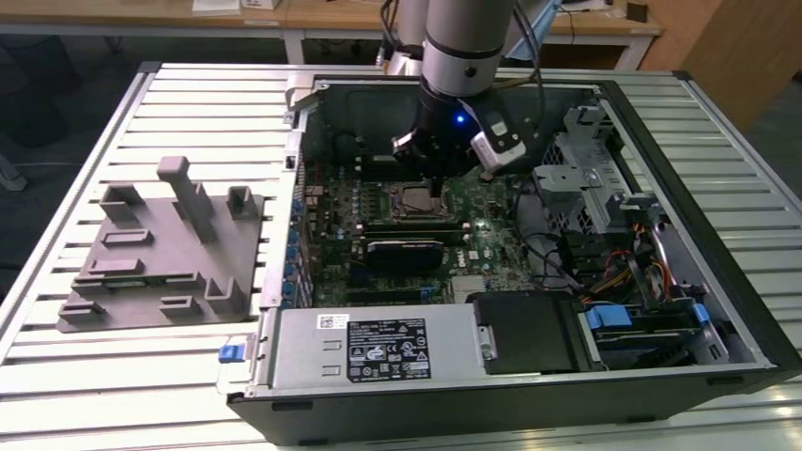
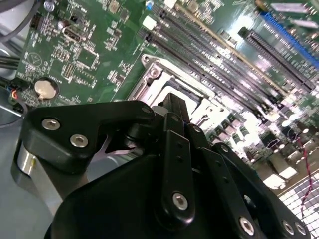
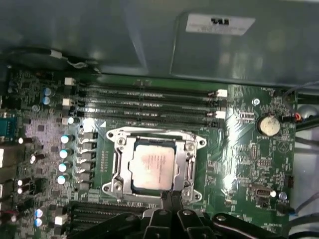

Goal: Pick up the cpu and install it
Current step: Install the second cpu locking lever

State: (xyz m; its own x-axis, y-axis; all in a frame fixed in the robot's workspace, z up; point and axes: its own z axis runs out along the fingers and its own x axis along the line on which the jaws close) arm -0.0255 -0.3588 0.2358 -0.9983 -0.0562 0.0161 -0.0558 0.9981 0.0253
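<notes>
I'm looking in on a robotics lab or test workshop: an opened desktop computer case (image 1: 527, 272) lies on a slatted metal table (image 1: 188, 103), a grey plastic fixture block (image 1: 169, 249) beside it, with wooden desks (image 1: 326, 19) along the far wall and dark carpet (image 1: 51, 85) below.

The exterior view looks down on the open computer case (image 1: 527, 235); both wrist views (much nearer) share its socket (image 3: 153, 167).
</notes>
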